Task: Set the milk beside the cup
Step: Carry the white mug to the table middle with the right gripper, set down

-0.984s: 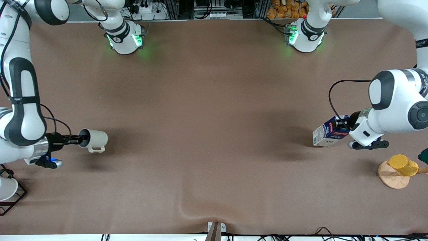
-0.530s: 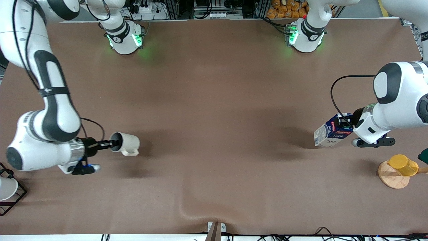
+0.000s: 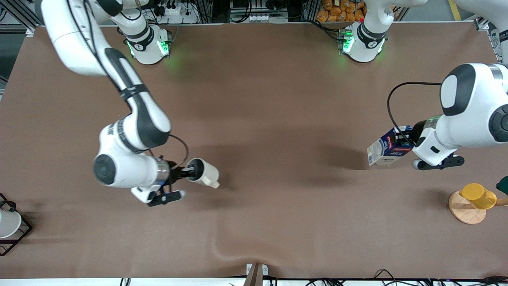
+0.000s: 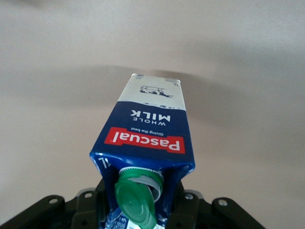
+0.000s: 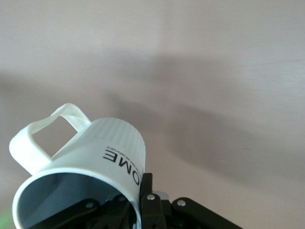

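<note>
The milk [image 3: 387, 151] is a dark-blue carton with a green cap, red label band and white panel. My left gripper [image 3: 408, 147] is shut on its top and holds it tilted in the air over the table near the left arm's end. In the left wrist view the milk [image 4: 147, 138] fills the middle, with my gripper [image 4: 143, 210] around its gable. The cup [image 3: 205, 173] is a cream-beige mug lying sideways in my right gripper [image 3: 191, 172], which is shut on its rim above the table's middle. It also shows in the right wrist view [image 5: 95, 157], pinched at the rim by my right gripper [image 5: 140, 200].
A yellow cup [image 3: 478, 196] sits on a wooden disc [image 3: 465, 209] toward the left arm's end, nearer to the front camera than the milk. A white cup [image 3: 8, 223] in a black wire rack [image 3: 18, 234] stands at the right arm's end.
My right arm has carried the cup from the right arm's end toward the table's middle. My left gripper has shifted the milk slightly toward the middle.
</note>
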`<state>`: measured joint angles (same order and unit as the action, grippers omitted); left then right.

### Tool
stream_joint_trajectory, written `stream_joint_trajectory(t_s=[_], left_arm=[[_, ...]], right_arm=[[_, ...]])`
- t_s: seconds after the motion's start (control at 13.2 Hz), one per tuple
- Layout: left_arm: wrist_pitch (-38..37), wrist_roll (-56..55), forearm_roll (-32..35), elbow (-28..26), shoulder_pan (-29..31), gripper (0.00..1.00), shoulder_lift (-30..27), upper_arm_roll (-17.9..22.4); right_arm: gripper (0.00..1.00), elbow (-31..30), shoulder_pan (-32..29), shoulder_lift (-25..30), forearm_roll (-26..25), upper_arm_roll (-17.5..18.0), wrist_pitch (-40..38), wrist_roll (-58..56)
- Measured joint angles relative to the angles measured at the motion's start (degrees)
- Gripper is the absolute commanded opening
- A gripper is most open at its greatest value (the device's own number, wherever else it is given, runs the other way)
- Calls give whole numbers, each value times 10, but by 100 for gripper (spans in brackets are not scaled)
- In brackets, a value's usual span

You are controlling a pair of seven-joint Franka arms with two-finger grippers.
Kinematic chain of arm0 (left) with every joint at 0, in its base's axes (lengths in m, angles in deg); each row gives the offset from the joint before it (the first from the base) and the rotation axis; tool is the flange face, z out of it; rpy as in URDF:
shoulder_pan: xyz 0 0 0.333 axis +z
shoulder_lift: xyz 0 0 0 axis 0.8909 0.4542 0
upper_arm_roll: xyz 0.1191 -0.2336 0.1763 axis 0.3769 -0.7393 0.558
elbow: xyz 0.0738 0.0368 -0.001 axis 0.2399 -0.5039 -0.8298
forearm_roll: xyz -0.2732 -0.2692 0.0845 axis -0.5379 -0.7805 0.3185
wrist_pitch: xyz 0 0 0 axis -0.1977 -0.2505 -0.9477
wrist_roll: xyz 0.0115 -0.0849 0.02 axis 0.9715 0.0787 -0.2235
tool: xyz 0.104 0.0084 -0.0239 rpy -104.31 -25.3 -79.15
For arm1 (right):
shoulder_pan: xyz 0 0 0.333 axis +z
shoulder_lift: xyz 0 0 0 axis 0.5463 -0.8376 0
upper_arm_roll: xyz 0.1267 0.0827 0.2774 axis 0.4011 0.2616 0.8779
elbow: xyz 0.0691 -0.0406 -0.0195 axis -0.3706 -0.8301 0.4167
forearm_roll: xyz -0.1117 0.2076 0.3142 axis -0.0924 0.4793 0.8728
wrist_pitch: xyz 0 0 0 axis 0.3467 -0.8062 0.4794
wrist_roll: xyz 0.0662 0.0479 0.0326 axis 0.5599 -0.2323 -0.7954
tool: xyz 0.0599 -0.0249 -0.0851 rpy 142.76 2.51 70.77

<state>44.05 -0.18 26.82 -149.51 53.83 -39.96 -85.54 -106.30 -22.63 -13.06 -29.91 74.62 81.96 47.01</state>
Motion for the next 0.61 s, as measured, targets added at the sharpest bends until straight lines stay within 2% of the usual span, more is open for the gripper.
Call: stream_joint_trajectory(t_s=[0.45,0.61], left_arm=[[-7,-11,1,0,2,51,-8,-5],[-7,-11,1,0,2,51,-14,-5]], right_arm=[[0,-8,146,-32,-1,0,100,128],[0,-10,190,-53,-1,-2,165,174]])
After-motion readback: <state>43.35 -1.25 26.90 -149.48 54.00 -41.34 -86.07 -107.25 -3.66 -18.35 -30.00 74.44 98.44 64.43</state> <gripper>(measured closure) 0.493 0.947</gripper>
